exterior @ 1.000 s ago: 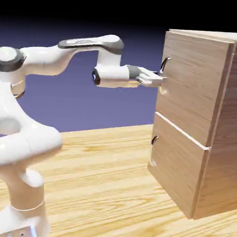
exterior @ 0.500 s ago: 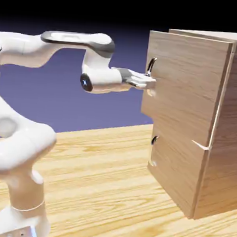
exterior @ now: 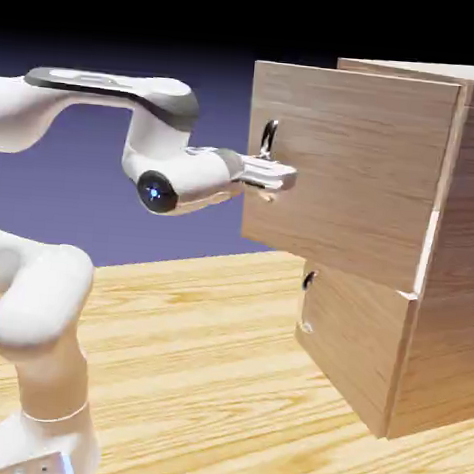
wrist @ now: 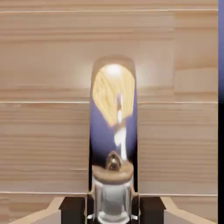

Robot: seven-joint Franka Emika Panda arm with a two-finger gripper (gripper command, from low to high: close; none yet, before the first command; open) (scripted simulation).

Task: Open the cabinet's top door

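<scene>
The gripper (exterior: pixel 278 174) clamps the handle (exterior: pixel 268 139) — top door (exterior: pixel 346 179) ajar above the table (exterior: pixel 201 359).

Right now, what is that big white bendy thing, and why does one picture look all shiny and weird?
The white thing is a robot arm, drawn inside a computer. One picture looks at it from the side. Its gripper, a hand with two fingers, is squeezed onto the handle of the top door of a wooden cabinet on a table. That door stands swung out from the cabinet. The lower panel is shut. The weird picture comes from a camera on the hand: the shiny metal handle fills the middle, mirroring things, with door wood behind.
</scene>
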